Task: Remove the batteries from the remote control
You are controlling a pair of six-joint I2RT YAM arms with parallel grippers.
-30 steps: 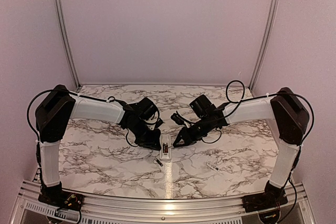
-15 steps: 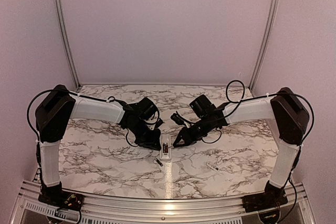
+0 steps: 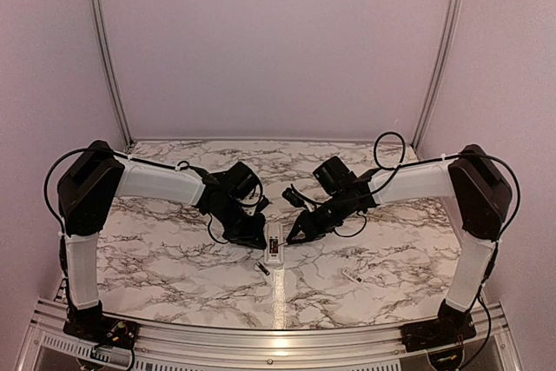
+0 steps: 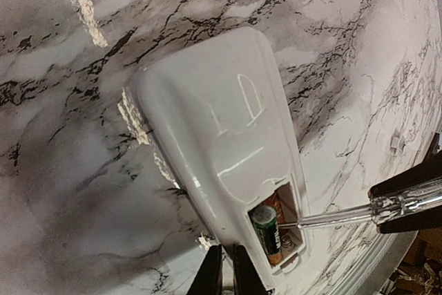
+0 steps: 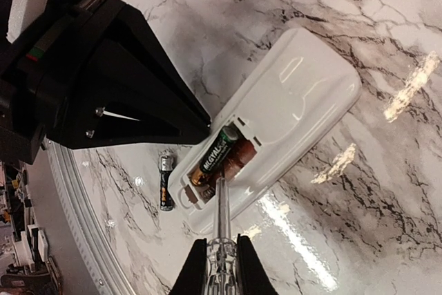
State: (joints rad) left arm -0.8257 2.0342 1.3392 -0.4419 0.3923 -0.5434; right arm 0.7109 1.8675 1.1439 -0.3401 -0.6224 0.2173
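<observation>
Right wrist: right fingers (image 5: pixel 195 278) grip a rod (image 5: pixel 221 212) touching the battery (image 5: pixel 215 155) seated in the remote (image 5: pixel 297 101). Left fingers (image 4: pixel 207 278) are closed at its end. Next, lever the battery out.

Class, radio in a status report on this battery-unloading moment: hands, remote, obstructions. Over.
Left hand shut on remote control end. Right hand shut on pry tool, tip at loaded battery. Loose battery on table. Nothing blocking.

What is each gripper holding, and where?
Right gripper clamps a screwdriver by its clear handle. Left gripper is shut at the battery end of the remote; a grip cannot be told.
</observation>
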